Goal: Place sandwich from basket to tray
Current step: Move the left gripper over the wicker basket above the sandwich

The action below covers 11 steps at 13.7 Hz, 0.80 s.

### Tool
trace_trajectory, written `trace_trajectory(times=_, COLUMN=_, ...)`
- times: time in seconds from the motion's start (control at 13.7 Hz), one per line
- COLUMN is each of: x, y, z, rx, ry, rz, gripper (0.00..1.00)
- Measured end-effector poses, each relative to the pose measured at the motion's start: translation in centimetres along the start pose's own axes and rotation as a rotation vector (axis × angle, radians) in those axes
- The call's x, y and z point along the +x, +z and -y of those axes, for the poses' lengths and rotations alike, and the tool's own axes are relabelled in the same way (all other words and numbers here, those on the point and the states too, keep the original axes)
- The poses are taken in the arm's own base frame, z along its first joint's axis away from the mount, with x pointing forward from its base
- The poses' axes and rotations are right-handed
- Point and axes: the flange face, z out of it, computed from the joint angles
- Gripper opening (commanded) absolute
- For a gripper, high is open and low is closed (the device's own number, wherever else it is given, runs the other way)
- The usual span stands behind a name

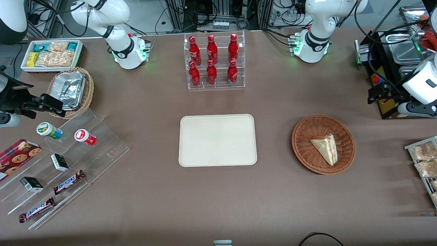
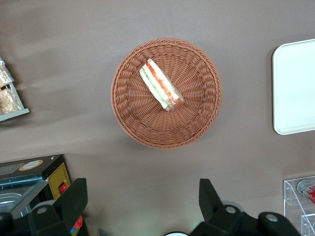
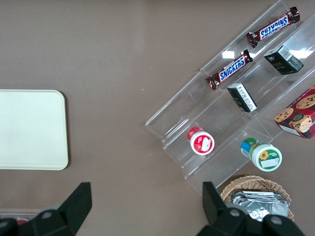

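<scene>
Sandwich [image 1: 325, 148] lying in basket [image 1: 304, 150], tray [image 1: 191, 160] apart, hand [image 2: 140, 196] spread above table, holding nothing

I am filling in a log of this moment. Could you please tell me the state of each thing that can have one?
sandwich: lying in the basket, not gripped
basket: upright on the table, holding only the sandwich
tray: flat on the table, nothing on it
gripper: open, above the table, holding nothing
red bottles: upright in their clear rack
</scene>
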Motion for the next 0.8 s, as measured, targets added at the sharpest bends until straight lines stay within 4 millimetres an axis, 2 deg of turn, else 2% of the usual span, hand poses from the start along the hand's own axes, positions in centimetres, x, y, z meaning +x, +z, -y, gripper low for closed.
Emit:
trace_trajectory(times=0.22, x=0.4, y=0.4, z=-0.8, rx=0.005, ry=-0.011, rz=0.009, gripper=1.0)
trace_trajectory(times=0.37, x=1.4, y=2.1, z=-0.8, rx=0.011, ry=-0.107, rz=0.023, gripper=1.0)
trace_trajectory(times=0.44, x=2.2, y=3.6, z=-0.6, rx=0.02, ry=-0.172, rz=0.025, gripper=1.0)
trace_trajectory(times=0.59, x=3.6, y=8.0, z=-0.4, rx=0.026, ry=-0.313, rz=0.003, gripper=1.0)
trace_trajectory(times=0.8, x=4.4, y=14.9, z=-0.7, rx=0.018, ry=-0.552, rz=-0.045, gripper=1.0)
